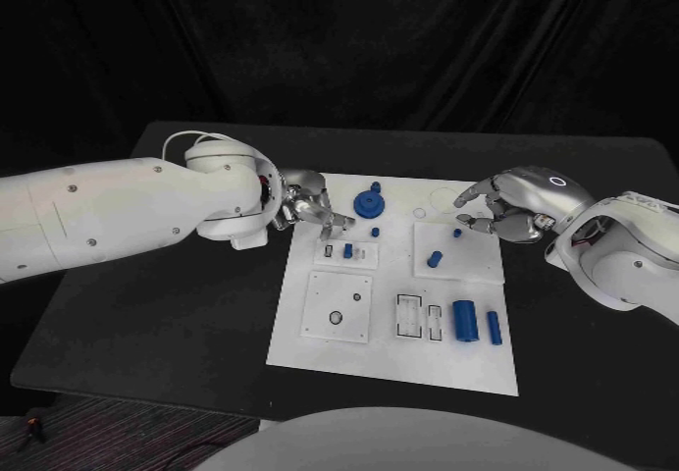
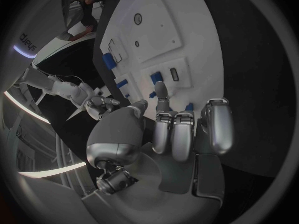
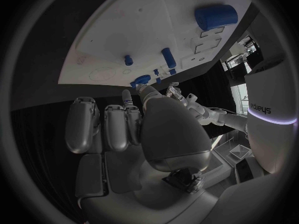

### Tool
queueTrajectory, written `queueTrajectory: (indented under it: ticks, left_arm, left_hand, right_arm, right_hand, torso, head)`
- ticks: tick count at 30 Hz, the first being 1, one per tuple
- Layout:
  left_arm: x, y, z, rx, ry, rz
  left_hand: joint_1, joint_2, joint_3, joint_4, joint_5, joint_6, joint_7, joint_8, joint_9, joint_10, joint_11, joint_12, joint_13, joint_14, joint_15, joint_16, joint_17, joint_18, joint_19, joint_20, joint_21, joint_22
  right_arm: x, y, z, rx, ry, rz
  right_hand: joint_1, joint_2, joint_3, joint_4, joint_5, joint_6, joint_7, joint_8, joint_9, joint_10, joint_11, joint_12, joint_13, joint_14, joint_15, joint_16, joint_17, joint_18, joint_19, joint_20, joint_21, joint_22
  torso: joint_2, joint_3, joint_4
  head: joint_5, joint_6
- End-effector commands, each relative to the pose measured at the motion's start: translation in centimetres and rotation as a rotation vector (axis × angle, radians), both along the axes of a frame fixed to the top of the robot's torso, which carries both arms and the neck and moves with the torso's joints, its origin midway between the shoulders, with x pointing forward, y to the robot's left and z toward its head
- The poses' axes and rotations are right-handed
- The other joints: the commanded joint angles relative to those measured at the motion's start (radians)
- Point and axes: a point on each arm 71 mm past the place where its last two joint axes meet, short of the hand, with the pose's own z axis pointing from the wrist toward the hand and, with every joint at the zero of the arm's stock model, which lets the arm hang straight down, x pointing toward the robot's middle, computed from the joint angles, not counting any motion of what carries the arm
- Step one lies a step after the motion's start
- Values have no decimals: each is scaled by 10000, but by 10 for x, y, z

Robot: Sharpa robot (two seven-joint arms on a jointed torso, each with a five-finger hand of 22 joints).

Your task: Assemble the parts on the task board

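- now my left hand point(image 1: 304, 208) hovers over the task board point(image 1: 397, 359), fingers loosely curled, holding nothing; a small blue part point(image 1: 348, 251) stands just beyond its fingertips.
- my right hand point(image 1: 502, 211), also empty, sits farther off.

Left arm point(image 1: 99, 211) reaching in low across the counter's left side, wrist bent inward. Left hand point(image 1: 304, 204) poised at the board's upper left edge, fingers point(image 2: 177, 132) curled side by side, one extended forward, fingertips pointing down; nothing visibly held. Right arm point(image 1: 623, 250) entering from the right, elbow low, wrist raised. Right hand point(image 1: 502, 206) hovering over the board's upper right corner, palm down, fingers point(image 3: 115, 127) curved downward and held close together, thumb set opposite; nothing seen between them.
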Motion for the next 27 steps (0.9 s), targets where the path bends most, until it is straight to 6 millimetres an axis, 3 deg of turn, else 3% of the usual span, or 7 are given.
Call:
queueTrajectory:
  ticks: [1, 5, 11, 15, 20, 27]
  left_arm:
    - [7, 5, 13, -784, -365, 359]
    - [18, 19, 20, -694, -554, 775]
    - [31, 25, 21, -154, -437, 863]
    - [39, 27, 18, 231, -220, 861]
    - [47, 27, 15, 399, -166, 920]
    - [53, 23, 8, 578, -153, 804]
  left_hand:
    - [252, -27, -161, 14, -32, -292, 15, 169, 315, 1063, -61, 34, 2633, 1022, -77, 26, 2633, -73, 123, 1, 115, 1911]
    - [688, -67, -355, -66, -47, -797, 75, 307, 673, 1063, -20, 34, 2633, 1022, -56, 26, 2633, -87, 183, 9, 162, 1931]
    - [1025, -45, -513, -92, -85, -1327, 189, 334, 898, 1063, 70, 34, 2633, 1022, 14, 26, 2633, -76, 154, 62, 90, 1913]
    - [1204, 11, -606, -78, -117, -1706, 293, 284, 973, 1063, 161, 34, 2633, 1022, 92, 26, 2633, -60, 104, 126, 3, 1890]
    - [1321, 33, -644, -102, -122, -1880, 345, 253, 993, 1063, 207, 34, 2633, 1022, 131, 26, 2633, -54, 83, 165, -32, 1882]
    - [1367, 93, -752, -23, -149, -2137, 450, 67, 847, 1063, 302, 34, 2633, 1022, 215, 26, 2633, -32, 12, 239, -141, 1852]
  right_arm:
    - [-1, -1, 1, 168, -179, -15]
    - [-1, 0, 2, 256, -260, 35]
    - [-1, 0, 2, 243, -236, 24]
    - [0, 0, 1, 232, -220, 38]
    - [-1, 1, 0, 234, -191, 66]
    - [-2, 1, -2, 252, -168, 95]
  right_hand:
    - [10, -52, 35, 22, 38, 83, -36, -30, -10, -8, -10, -3, -383, 503, -5, -19, 47, 80, 27, 53, 62, 1792]
    - [-24, -53, 38, 46, 39, 110, -44, -21, -11, 23, -12, 18, -360, 508, -8, -12, 61, 67, 52, 53, 124, 1811]
    - [-30, -50, 41, 51, 41, 119, -47, -19, -11, 36, -13, 29, -346, 508, -9, -14, 57, 68, 52, 53, 121, 1810]
    - [-28, -49, 47, 49, 46, 124, -49, -18, -11, 27, -14, 11, -370, 510, -9, -9, 66, 70, 50, 53, 112, 1808]
    - [-24, -50, 53, 45, 53, 127, -52, -18, -12, 25, -16, 4, -380, 511, -9, -8, 69, 71, 48, 52, 106, 1806]
    - [-8, -51, 72, 31, 75, 134, -56, -18, -15, 37, -20, 8, -374, 511, -11, -11, 63, 72, 50, 51, 106, 1806]
  torso:
    - [8, 11, 13]
    - [16, 14, 10]
    - [41, -27, -7]
    - [31, -11, -23]
    - [33, -29, -3]
    - [18, -12, -7]
  head:
    - [-19, 1]
    - [-3, 1]
    - [23, 1]
    - [59, 1]
    - [32, 1]
    - [44, 1]
